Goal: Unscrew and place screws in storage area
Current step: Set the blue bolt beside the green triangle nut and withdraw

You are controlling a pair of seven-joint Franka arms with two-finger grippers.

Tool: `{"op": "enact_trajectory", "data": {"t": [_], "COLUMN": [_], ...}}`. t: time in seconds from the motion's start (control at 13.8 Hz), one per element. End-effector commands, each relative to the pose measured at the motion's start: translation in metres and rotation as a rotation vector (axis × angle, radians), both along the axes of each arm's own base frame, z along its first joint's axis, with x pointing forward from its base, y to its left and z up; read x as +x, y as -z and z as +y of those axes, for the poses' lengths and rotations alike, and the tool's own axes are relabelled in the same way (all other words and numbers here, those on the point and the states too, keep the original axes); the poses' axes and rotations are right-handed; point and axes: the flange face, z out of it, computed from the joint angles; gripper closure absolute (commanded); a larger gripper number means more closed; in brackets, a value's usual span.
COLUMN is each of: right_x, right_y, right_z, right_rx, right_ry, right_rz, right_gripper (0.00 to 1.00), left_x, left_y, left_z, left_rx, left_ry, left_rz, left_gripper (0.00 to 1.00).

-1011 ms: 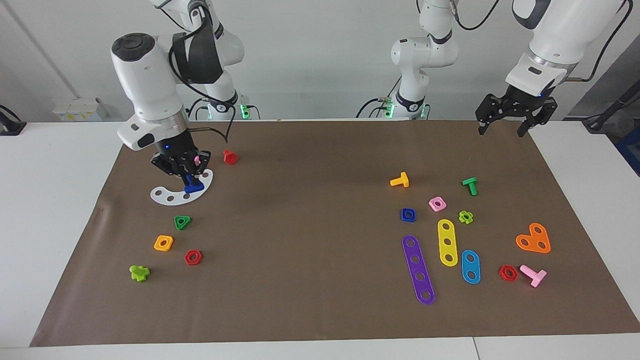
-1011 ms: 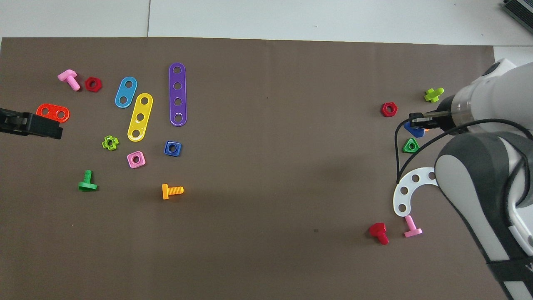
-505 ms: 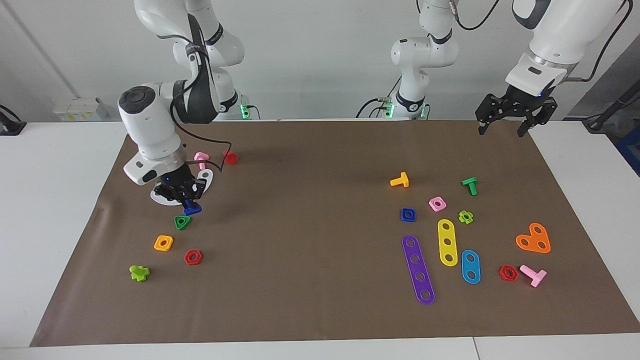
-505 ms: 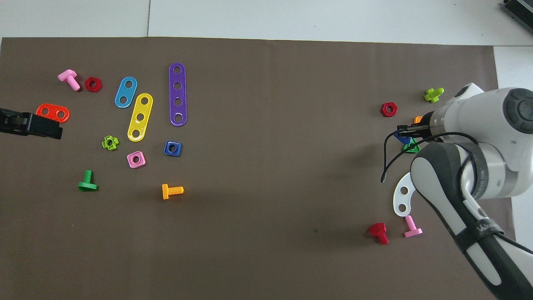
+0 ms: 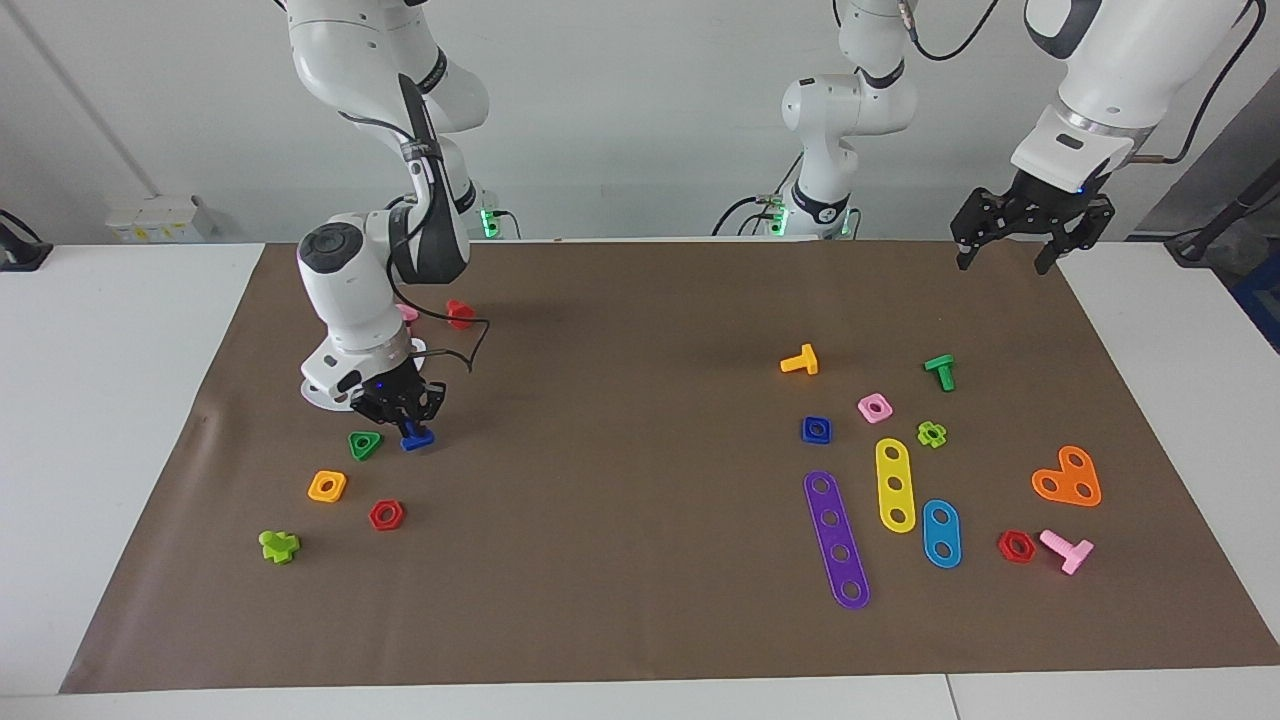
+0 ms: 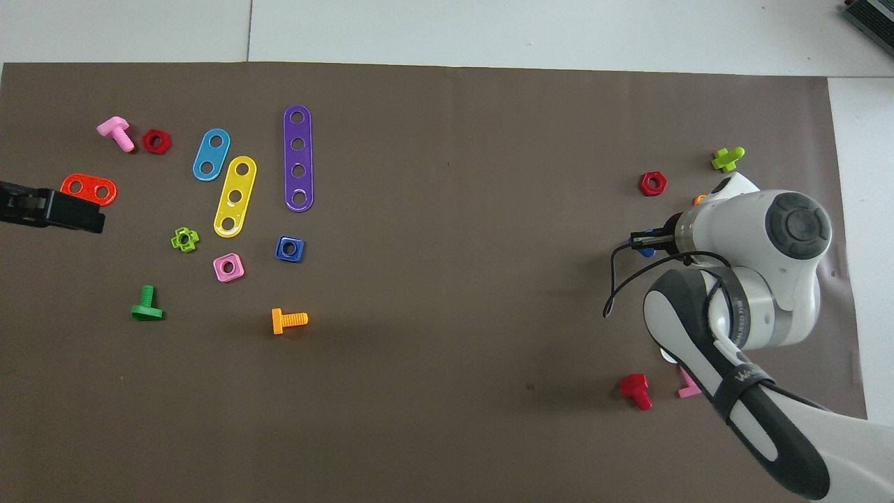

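My right gripper (image 5: 405, 412) is shut on the blue screw (image 5: 417, 437) and holds it head down, very low over the brown mat, beside the green triangular nut (image 5: 365, 444). The storage area's orange square nut (image 5: 327, 486) and red hex nut (image 5: 386, 515) lie farther from the robots. My right arm covers most of the white curved strip (image 5: 318, 394). In the overhead view only a bit of the blue screw (image 6: 646, 246) shows at the right gripper (image 6: 639, 241). My left gripper (image 5: 1008, 255) is open and empty, waiting in the air over the mat's corner.
A red bolt (image 5: 460, 314) and a pink bolt (image 5: 406, 313) lie near the right arm's base. A lime cross nut (image 5: 279, 545) lies farthest out. Toward the left arm's end lie the purple strip (image 5: 836, 538), a blue square nut (image 5: 816, 429), an orange bolt (image 5: 801, 360) and other parts.
My right gripper has lowered the blue screw almost straight down from high in the air, to beside the green nut. The left arm has not moved.
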Motion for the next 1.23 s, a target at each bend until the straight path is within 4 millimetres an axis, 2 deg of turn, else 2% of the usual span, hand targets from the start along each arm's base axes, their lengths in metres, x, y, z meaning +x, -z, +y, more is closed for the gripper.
{"op": "enact_trajectory", "data": {"t": [0.0, 0.29, 0.36, 0.43, 0.51, 0.58, 0.72, 0.94, 1.16], "right_x": [-0.003, -0.006, -0.006, -0.006, -0.005, -0.005, 0.002, 0.015, 0.025], "right_y": [0.009, 0.017, 0.019, 0.020, 0.019, 0.017, 0.003, -0.037, -0.087], "right_z": [0.002, 0.004, 0.004, 0.004, 0.005, 0.012, 0.015, 0.015, 0.000], "right_rx": [0.020, 0.020, 0.021, 0.021, 0.024, 0.033, 0.043, 0.051, 0.050], "right_ry": [0.024, 0.022, 0.025, 0.031, 0.038, 0.041, 0.067, 0.097, 0.115], "right_rz": [-0.012, -0.002, -0.005, -0.004, -0.007, -0.009, -0.038, -0.042, -0.032], "right_gripper": [1.00, 1.00, 0.93, 0.72, 0.26, 0.00, 0.00, 0.00, 0.00], "left_x": [-0.006, -0.006, -0.006, -0.006, -0.006, -0.006, -0.006, -0.006, -0.006], "left_y": [-0.002, -0.001, -0.001, -0.001, -0.002, -0.001, -0.002, -0.001, -0.001], "left_z": [0.002, 0.002, 0.002, 0.003, 0.002, 0.002, 0.002, 0.002, 0.002], "left_rx": [-0.014, -0.014, -0.014, -0.014, -0.014, -0.014, -0.014, -0.014, -0.014], "left_ry": [0.000, 0.000, 0.000, -0.002, 0.000, 0.000, 0.000, 0.000, 0.000], "left_rz": [0.006, 0.008, 0.008, 0.008, 0.006, 0.008, 0.006, 0.008, 0.008], "left_gripper": [0.00, 0.00, 0.00, 0.00, 0.00, 0.00, 0.00, 0.00, 0.00]}}
